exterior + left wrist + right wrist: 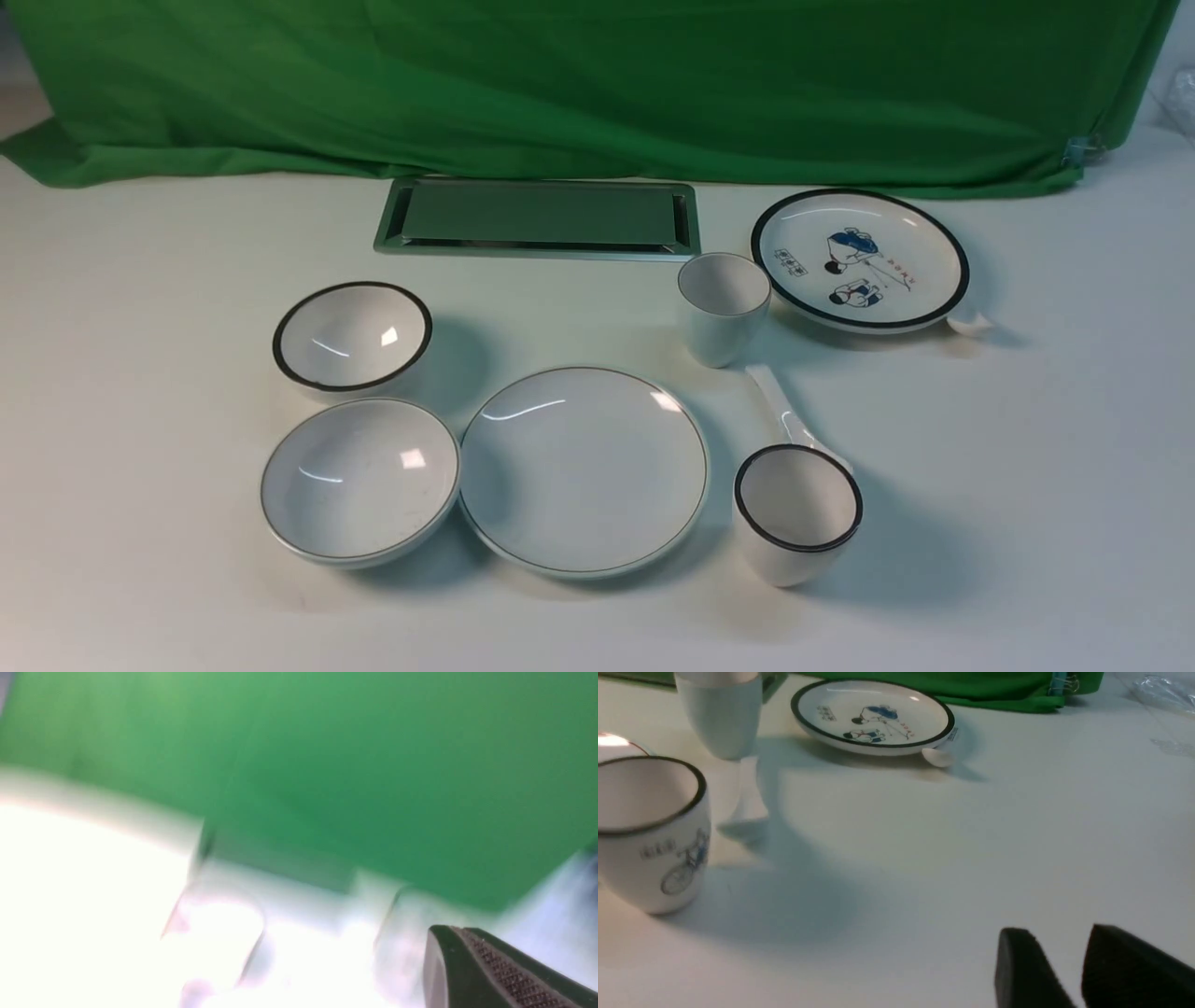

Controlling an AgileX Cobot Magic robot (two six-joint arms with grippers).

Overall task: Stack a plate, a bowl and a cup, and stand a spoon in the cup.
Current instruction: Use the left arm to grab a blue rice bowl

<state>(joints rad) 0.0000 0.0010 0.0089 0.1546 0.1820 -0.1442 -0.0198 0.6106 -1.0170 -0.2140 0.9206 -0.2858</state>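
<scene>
Of the left gripper (472, 970) one finger shows; the view is blurred and its spacing cannot be told. The bowl (359, 481), just beside the plate (583, 467), and the cup (724, 303) stand unstacked. The spoon (775, 397), scoop largely hidden behind a black-rimmed cup (796, 509), lies ahead-left of the right gripper (1059, 938), whose fingers are narrowly parted, gripping nothing.

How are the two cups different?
The black-rimmed cup has a dark rim and a bicycle drawing; the plain cup has neither. The black-rimmed cup stands nearer the robot, the plain cup farther back beside the cartoon plate. Both are white and upright.
</scene>
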